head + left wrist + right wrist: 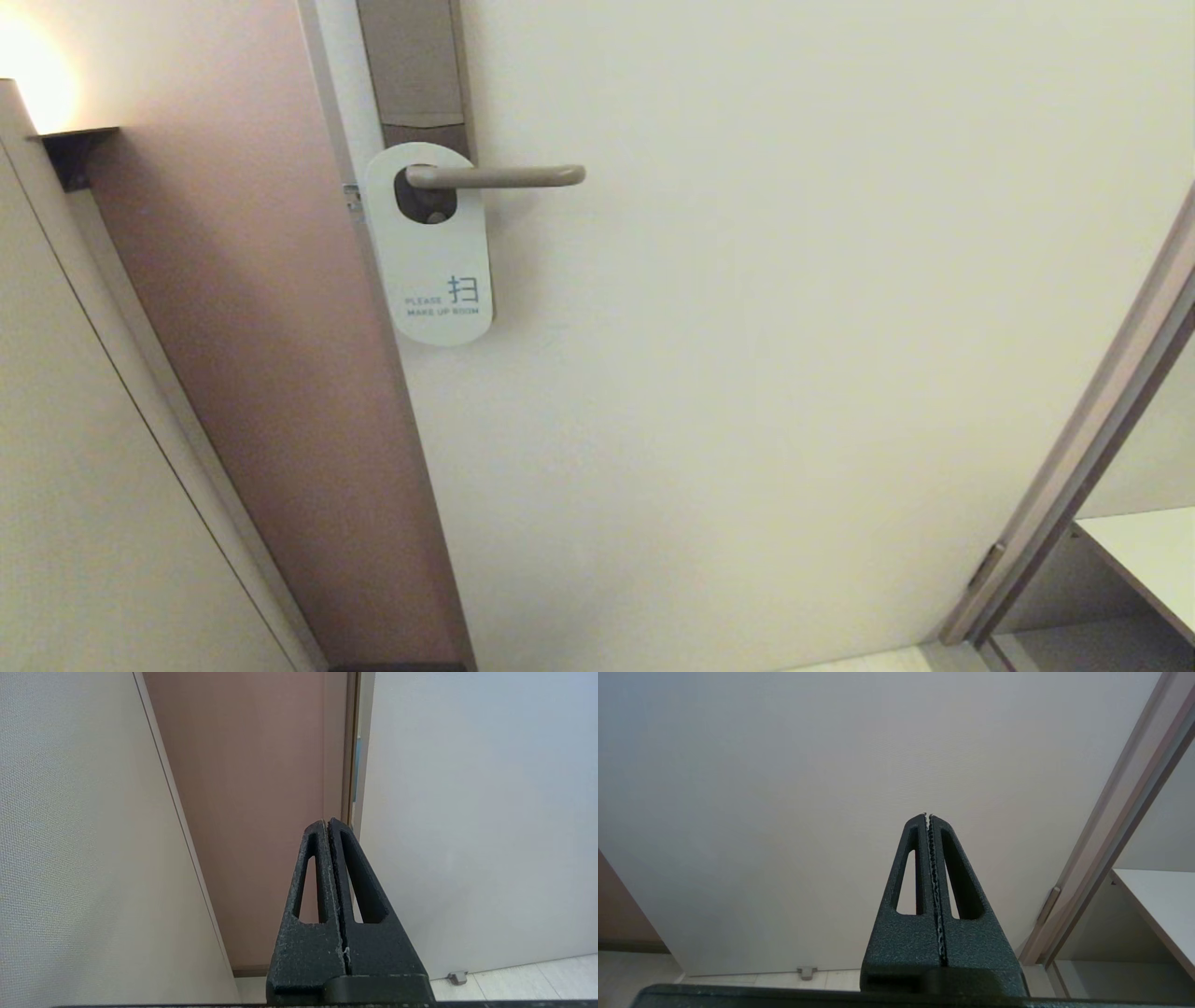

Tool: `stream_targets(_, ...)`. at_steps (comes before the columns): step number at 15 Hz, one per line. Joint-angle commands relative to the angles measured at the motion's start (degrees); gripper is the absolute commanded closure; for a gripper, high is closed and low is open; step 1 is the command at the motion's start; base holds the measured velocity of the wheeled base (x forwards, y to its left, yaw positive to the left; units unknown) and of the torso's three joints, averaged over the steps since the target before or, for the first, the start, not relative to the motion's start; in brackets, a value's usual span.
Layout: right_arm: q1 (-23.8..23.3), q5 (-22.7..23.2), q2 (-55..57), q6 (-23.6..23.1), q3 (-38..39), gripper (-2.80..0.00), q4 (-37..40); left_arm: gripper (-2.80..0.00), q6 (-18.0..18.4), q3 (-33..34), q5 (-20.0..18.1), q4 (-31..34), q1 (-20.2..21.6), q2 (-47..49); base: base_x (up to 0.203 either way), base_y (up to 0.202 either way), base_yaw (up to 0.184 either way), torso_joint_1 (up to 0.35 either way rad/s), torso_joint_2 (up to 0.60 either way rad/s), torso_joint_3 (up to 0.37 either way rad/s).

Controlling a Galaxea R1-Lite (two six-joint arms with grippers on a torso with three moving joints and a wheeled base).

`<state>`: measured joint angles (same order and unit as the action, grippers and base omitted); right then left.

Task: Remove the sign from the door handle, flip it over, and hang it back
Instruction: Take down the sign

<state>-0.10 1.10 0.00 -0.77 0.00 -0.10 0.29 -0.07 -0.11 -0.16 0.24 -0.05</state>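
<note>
The sign (431,271) hangs by its oval hole on the door handle (499,175), white face out with blue "PLEASE MAKE UP ROOM" lettering. The handle is a slim beige-grey lever on a tall brownish backplate (414,65) near the door's left edge. Neither arm shows in the head view. My left gripper (327,822) is shut and empty, pointing at the gap between the brown wall panel and the door, low near the floor. My right gripper (927,815) is shut and empty, facing the lower part of the white door (831,788).
A brown wall panel (280,373) and a beige wall (84,467) stand left of the door. A door frame (1074,467) and a white shelf (1148,551) lie at the right. A small door stop (806,971) sits at the floor. A wall lamp (37,84) glows upper left.
</note>
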Motion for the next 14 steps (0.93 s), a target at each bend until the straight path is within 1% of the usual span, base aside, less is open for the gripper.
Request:
stream_targets(1,0.01,0.05,0.00,-0.02,0.00,0.00,0.01,0.00,-0.02,-0.01,-0.07,-0.02,0.02,0.05,0.000,0.000,0.000,0.000,0.00,0.000)
stream_targets(10,0.01,0.05,0.00,-0.02,0.00,0.00,0.01,0.00,0.15,-0.01,-0.24,-0.11,0.02,0.05,0.000,0.000,0.000,0.000,0.00,0.000)
stream_targets(13,0.00,0.05,0.00,-0.02,0.00,0.00,0.01,0.00,1.55,-0.20,-0.51,-0.28,0.02,0.05,0.000,0.000,0.000,0.000,0.00,0.000)
stream_targets(14,0.01,0.05,0.00,-0.02,0.00,0.00,0.01,0.00,1.43,-0.96,-0.84,-0.60,0.02,0.05,0.000,0.000,0.000,0.000,0.00,0.000)
